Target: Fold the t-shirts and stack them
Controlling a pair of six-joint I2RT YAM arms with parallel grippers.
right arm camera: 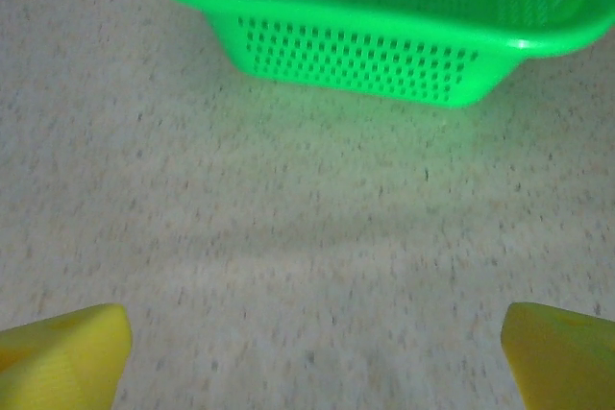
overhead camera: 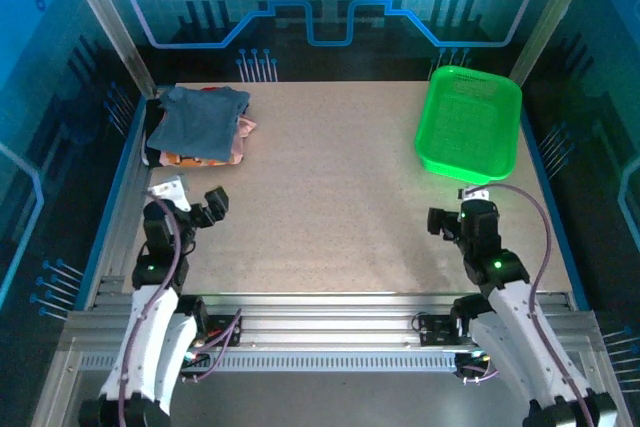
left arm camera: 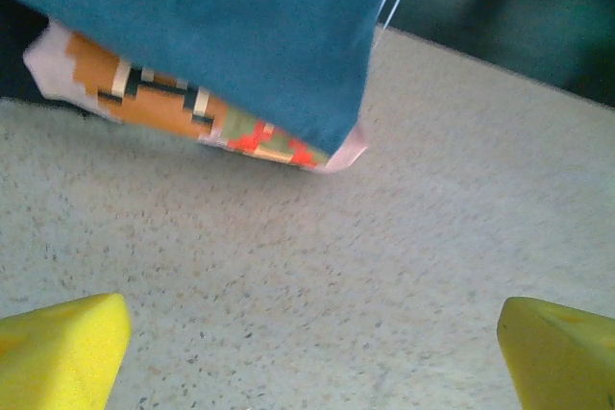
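Note:
A folded stack of t-shirts lies at the table's far left corner. The slate-blue shirt [overhead camera: 205, 117] [left arm camera: 221, 26] is on top. Under it the pale pink shirt with the brown-orange pixel print [overhead camera: 240, 137] [left arm camera: 173, 103] sticks out. A strip of the black shirt [overhead camera: 152, 122] peeks out at the stack's left edge. My left gripper [overhead camera: 210, 205] hovers a little nearer than the stack, open, with its yellow fingertips [left arm camera: 58, 348] far apart over bare table. My right gripper [overhead camera: 445, 222] is open too, its yellow fingertips [right arm camera: 58, 352] wide apart and empty.
A bright green mesh basket [overhead camera: 470, 122] [right arm camera: 384, 45] stands at the far right, just beyond my right gripper, and looks empty. The speckled tabletop [overhead camera: 330, 197] spreads bare between the arms. Blue rails edge the table on both sides.

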